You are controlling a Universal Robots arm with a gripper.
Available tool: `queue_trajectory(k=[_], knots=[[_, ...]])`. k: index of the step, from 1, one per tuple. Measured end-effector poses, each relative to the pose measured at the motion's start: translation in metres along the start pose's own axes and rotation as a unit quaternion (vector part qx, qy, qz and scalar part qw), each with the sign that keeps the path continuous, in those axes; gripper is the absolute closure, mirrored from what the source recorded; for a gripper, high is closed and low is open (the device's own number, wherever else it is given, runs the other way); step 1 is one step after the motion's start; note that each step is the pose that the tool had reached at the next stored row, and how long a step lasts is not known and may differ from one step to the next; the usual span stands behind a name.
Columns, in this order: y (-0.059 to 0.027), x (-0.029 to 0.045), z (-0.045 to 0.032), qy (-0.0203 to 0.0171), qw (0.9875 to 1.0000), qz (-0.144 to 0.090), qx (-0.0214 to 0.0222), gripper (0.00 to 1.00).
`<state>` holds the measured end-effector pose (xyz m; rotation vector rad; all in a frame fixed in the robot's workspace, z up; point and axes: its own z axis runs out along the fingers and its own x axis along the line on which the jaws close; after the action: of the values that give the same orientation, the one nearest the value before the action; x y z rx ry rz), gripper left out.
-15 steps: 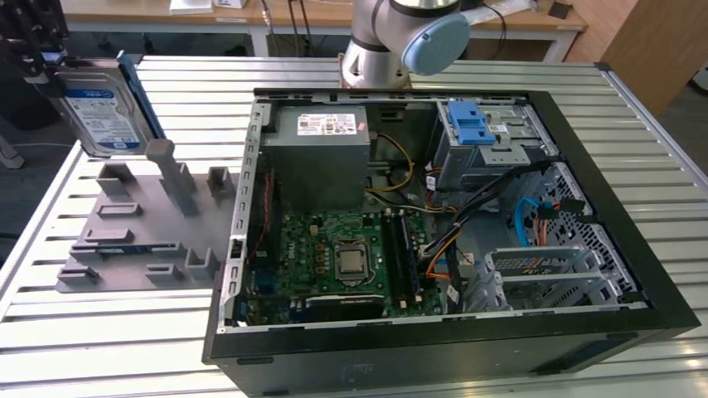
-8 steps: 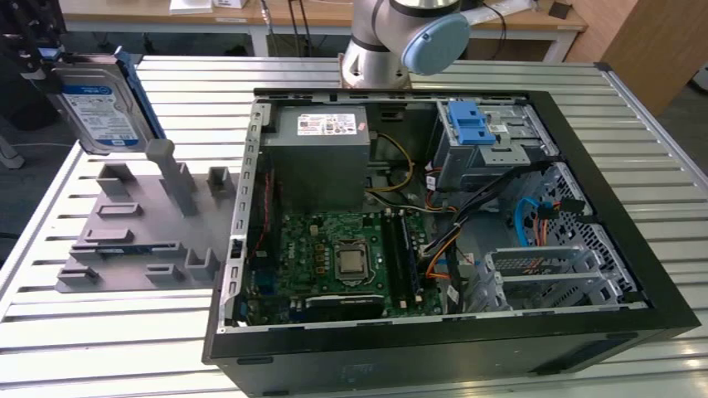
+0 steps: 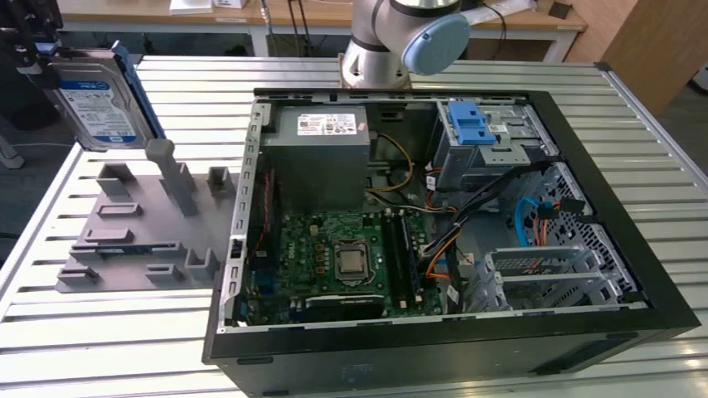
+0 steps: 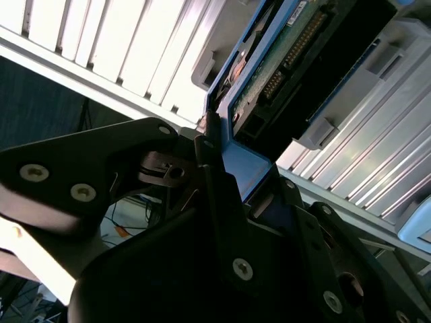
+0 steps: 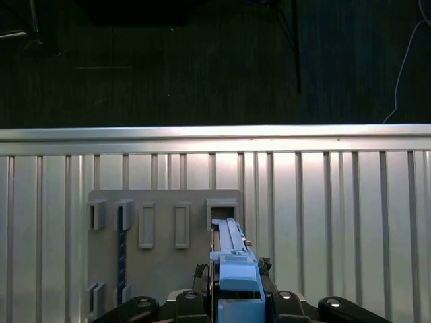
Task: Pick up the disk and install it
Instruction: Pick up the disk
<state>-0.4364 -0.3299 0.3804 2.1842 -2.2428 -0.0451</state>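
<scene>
Slatted metal table carries a grey slotted fixture and an open computer case. At the exterior view's left, the gripper is clenched on the disk, its jaws pinching the blue carrier's edge from both sides. The disk stands on edge, label showing, over the fixture's far end, well apart from the case.
</scene>
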Motion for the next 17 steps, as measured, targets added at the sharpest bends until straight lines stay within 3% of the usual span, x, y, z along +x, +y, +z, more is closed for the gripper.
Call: queue_trajectory(k=[17], knots=[[0.0005, -0.0002, -0.0169, 0.0000, 1.0000, 0.000, 0.0006, 0.64]])
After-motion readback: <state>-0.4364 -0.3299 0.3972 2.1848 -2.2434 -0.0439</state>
